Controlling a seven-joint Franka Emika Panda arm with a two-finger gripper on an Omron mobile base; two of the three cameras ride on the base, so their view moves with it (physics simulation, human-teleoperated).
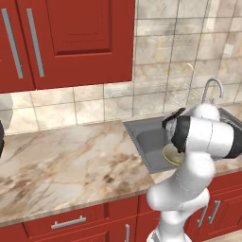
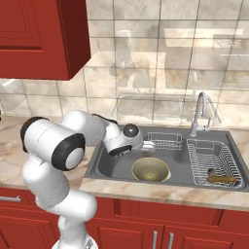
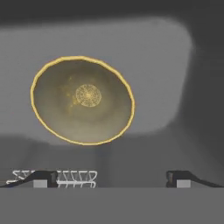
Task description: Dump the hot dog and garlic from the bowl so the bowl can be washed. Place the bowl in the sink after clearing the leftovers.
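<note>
My gripper [image 3: 112, 177] hangs with its fingers spread wide and empty above the bowl [image 3: 82, 99], which sits upright and empty on the floor of the sink [image 2: 112, 160]. I judge the step in hand is to withdraw: lift straight up so neither finger clips the rim. The right base view shows the wire dish rack [image 2: 214, 163] with a brown thing in it; the hand view shows the bowl's bare inside

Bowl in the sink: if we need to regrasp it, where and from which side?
Pinch the bowl by its thin rim, coming straight down. It sits upright and empty on the sink floor, too wide to span, so one finger goes inside and one outside. The gripper hangs open above it.
</note>
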